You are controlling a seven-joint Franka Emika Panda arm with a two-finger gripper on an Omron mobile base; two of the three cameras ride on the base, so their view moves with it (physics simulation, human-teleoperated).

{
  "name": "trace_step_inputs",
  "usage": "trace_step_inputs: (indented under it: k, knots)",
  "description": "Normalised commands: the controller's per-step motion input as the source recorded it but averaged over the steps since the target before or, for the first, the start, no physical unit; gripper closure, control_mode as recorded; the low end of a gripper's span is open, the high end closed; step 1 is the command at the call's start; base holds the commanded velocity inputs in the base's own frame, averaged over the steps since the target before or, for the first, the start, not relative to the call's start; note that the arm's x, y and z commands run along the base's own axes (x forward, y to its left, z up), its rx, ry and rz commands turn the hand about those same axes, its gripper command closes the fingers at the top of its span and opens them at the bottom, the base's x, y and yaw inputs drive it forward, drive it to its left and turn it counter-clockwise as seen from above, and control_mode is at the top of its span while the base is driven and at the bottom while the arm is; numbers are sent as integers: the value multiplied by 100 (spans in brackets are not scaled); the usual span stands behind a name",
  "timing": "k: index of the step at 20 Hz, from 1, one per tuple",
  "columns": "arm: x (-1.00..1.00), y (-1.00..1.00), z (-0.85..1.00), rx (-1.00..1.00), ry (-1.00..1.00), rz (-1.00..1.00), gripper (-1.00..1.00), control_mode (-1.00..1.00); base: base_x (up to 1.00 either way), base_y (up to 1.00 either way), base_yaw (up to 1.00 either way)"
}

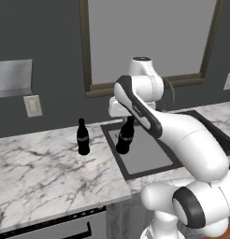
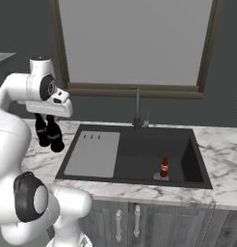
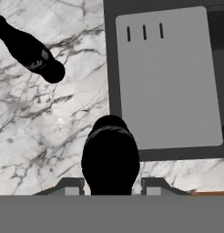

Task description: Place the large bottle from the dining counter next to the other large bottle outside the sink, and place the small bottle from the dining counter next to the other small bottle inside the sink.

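Note:
My gripper [image 1: 127,119] [image 2: 50,118] [image 3: 110,187] is shut on the neck of a tall black large bottle [image 1: 125,138] [image 2: 56,137] [image 3: 110,157]. I hold it upright at the left rim of the sink [image 1: 111,140] [image 2: 139,128]; whether it touches the counter I cannot tell. The other large bottle [image 1: 82,137] [image 2: 42,131] [image 3: 34,54] stands on the marble just left of it, outside the sink. The other small bottle [image 2: 164,168], reddish-brown with a red label, stands inside the basin at its right end. The small bottle from the dining counter and the dining counter itself are out of view.
A grey drainboard panel [image 1: 145,154] [image 2: 91,154] [image 3: 168,77] fills the sink's left half. A thin faucet [image 2: 137,103] rises behind the basin under a window. Marble counter [image 1: 42,172] spreads to the left, with a wall outlet [image 1: 32,106] above it.

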Motion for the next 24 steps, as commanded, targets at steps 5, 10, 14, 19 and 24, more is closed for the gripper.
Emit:
trace_step_inputs:
  k: [5, 10, 14, 19, 24]
  knots:
    - [33, 63, -34, 0, 1, 0, 100, -100, 0, 0, 0]
    - [16, 62, -47, 0, 0, 0, 100, -100, 0, 0, 0]
    - [5, 49, -47, 0, 0, 0, 100, -100, 0, 0, 0]
    - [1, 41, -34, 0, 5, 0, 100, -100, 0, 0, 0]
    - [2, 19, -24, -2, 8, 0, 100, -100, 0, 0, 0]
